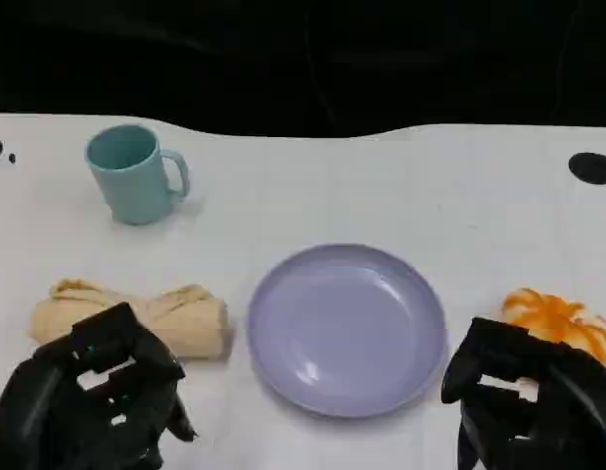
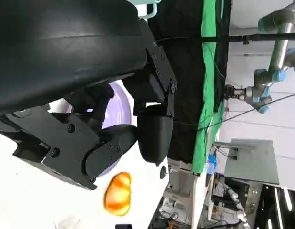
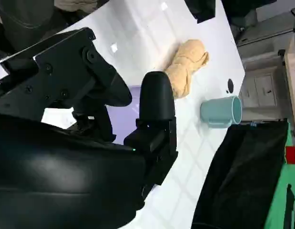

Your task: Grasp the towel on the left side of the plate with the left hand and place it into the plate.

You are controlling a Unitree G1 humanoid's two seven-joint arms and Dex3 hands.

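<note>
My left hand point(image 1: 92, 397) hovers empty, fingers closed, over the towel point(image 1: 136, 315); a shallow grab could unroll it short of the plate point(image 1: 347, 328).

— Is there any writing to read here: a label, a brand, a number?

— None that I can make out. The teal mug point(image 1: 134, 173) is plain on the side that shows, and the lilac plate point(image 1: 347, 328) carries no print or mark.

— What about the towel point(image 1: 190, 318), or the worktop point(image 1: 449, 196)?

— The towel is bare cloth with no tag showing. The white worktop has black round spots near its edges, but they are not signs or letters.

— And the background in the wrist views?

— The green cloth point(image 2: 211, 102) and the cabinets there are too small and blurred to show any text.
</note>
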